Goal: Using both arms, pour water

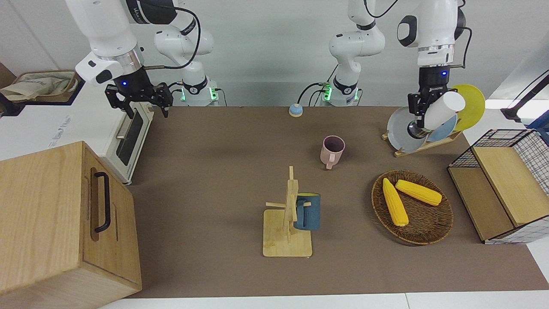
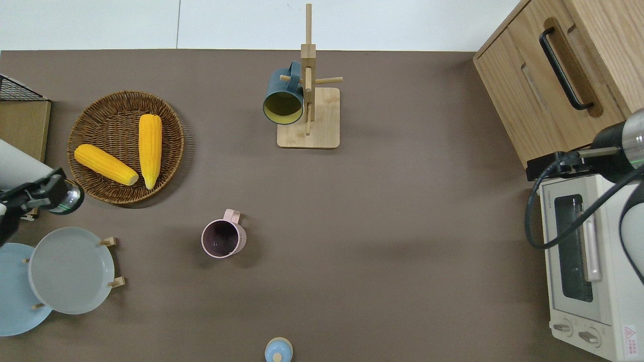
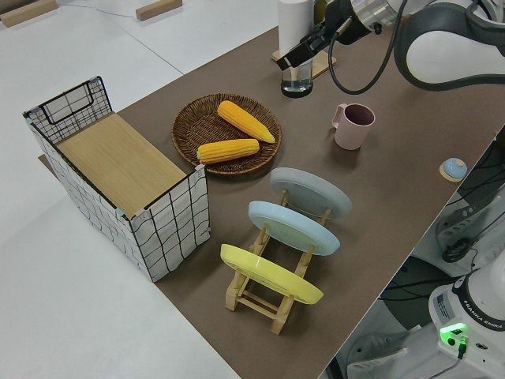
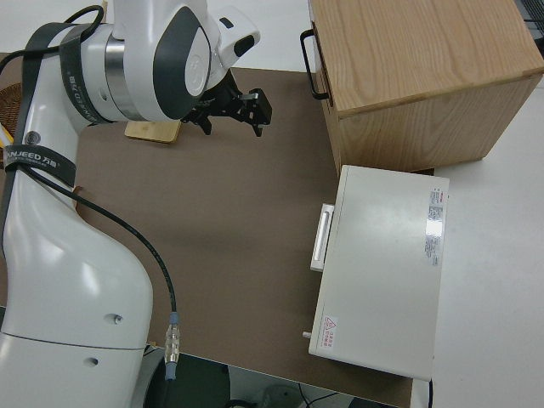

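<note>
My left gripper [image 1: 422,116] is shut on a white bottle [image 1: 441,110] with a clear bottom and holds it tilted in the air. In the overhead view the left gripper [image 2: 36,193] and the bottle [image 2: 15,165] are over the table's edge strip between the wicker basket and the plate rack. The left side view shows the bottle [image 3: 296,28] in the gripper [image 3: 312,43]. A pink mug [image 1: 332,150] stands upright on the brown mat, apart from the bottle; it also shows in the overhead view [image 2: 223,239]. My right arm is parked, its gripper [image 1: 146,108] open and empty.
A wooden mug tree with a blue mug [image 1: 307,211] stands mid-table. A wicker basket [image 1: 429,237] holds two corn cobs. A plate rack [image 1: 424,145], a wire crate [image 1: 506,184], a toaster oven [image 1: 124,143], a wooden cabinet [image 1: 51,214] and a blue bell [image 1: 295,110] ring the mat.
</note>
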Controlling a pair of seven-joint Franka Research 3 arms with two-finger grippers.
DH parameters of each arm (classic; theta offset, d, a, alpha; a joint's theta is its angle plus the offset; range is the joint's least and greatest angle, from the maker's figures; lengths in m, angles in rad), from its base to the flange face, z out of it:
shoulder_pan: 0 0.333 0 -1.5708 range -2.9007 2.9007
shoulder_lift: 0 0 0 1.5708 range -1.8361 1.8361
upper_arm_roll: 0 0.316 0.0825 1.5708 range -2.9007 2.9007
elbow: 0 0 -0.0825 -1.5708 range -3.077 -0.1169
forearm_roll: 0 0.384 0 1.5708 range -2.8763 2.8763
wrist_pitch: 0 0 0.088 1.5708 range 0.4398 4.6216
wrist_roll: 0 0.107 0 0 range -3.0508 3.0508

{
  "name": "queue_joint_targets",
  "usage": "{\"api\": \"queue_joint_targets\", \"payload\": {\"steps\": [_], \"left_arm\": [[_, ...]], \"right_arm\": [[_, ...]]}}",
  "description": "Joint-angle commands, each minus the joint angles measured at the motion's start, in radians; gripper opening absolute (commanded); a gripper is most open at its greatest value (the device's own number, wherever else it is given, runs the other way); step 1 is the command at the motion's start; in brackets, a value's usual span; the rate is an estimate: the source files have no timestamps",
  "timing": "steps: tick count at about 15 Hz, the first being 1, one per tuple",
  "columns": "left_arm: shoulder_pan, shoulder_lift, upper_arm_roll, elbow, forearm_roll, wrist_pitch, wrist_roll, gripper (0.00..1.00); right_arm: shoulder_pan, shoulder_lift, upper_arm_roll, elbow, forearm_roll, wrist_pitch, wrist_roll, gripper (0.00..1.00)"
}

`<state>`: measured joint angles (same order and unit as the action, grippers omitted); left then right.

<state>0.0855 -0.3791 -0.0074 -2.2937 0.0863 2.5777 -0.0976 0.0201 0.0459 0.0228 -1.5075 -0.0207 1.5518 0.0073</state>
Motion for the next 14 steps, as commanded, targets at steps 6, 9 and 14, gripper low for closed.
{"api": "queue_joint_targets", "payload": {"steps": [6,9,14], "left_arm": [[-0.003,0.294,0.168,0.401,0.03,-0.013,0.128,0.0],[0.039,0.362,0.184,0.486,-0.119,-0.021,0.276,0.0],[0.147,0.494,0.184,0.651,-0.4,-0.114,0.576,0.0]], "right_arm": [[-0.005,-0.011,0.0,-0.005,0.016,-0.01,-0.012,0.983],[-0.005,-0.011,0.0,-0.005,0.016,-0.01,-0.012,0.983],[-0.005,-0.011,0.0,-0.005,0.016,-0.01,-0.012,0.983]]}}
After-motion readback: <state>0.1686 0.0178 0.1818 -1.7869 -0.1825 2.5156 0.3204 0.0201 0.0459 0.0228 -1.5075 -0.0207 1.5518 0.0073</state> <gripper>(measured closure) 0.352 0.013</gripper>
